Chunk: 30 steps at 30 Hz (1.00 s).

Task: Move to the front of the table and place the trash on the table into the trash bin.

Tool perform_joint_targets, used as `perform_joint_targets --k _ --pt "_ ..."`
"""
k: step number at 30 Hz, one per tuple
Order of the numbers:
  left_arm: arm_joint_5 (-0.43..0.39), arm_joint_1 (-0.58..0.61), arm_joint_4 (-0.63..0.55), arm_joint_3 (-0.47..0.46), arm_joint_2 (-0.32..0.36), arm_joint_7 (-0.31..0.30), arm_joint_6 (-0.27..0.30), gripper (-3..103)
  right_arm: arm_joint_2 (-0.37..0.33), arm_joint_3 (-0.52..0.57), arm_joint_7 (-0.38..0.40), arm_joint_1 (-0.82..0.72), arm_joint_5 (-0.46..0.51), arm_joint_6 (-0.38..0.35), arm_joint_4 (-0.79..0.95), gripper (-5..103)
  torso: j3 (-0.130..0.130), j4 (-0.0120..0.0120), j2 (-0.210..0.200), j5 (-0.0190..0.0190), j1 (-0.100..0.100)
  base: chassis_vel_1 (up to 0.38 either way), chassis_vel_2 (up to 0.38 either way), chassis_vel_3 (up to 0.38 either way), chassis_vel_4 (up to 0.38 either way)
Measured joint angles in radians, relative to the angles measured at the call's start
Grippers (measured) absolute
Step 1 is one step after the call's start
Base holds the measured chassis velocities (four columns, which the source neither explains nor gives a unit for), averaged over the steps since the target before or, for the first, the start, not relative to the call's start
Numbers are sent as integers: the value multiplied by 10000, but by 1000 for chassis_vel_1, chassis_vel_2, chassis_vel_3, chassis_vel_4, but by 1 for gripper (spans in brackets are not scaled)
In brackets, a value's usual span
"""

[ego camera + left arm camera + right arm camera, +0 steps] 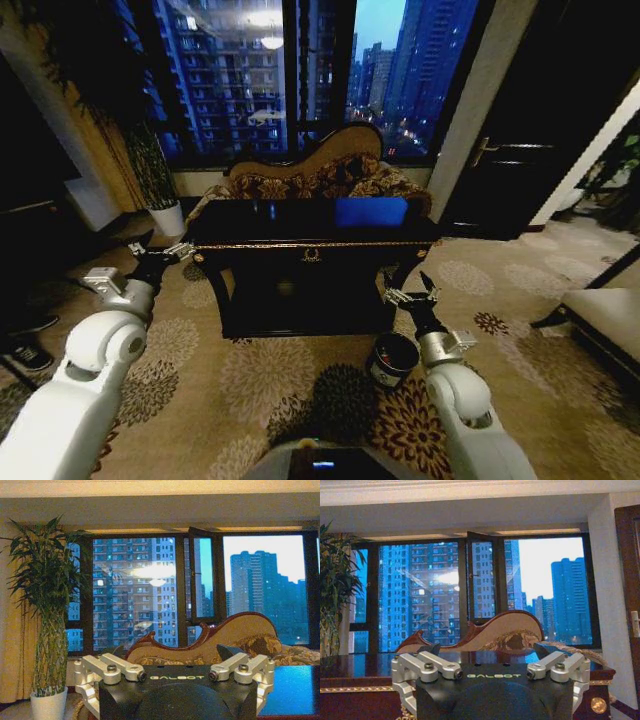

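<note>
The long black table (pixel 300 262) with gold trim stands straight ahead, its blue panel (pixel 370 212) at the right of the top. On the dark top I cannot make out the trash. The small black trash bin (pixel 392 358) sits on the carpet by the table's front right corner. My left gripper (pixel 160 252) hovers open and empty off the table's left end. My right gripper (pixel 412 292) is open and empty just above and behind the bin, near the right front corner. Both wrist views look across the table top (pixel 360 664) toward the windows.
A patterned brown sofa (pixel 310 175) stands behind the table under tall windows. A potted plant (pixel 150 175) fills the left corner. There is a dark door (pixel 510 150) at the right, a low bench (pixel 605 320) at the far right, and shoes (pixel 30 350) on the floor at the left. Flowered carpet lies in front.
</note>
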Motion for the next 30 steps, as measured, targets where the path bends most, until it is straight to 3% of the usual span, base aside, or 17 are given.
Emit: perform_joint_targets --k 30 --pt "-14 -232 110 395 169 75 0 100 50 170 -1 371 -153 409 -719 100 0 -1 0 0 -1 106 -102 -103 106"
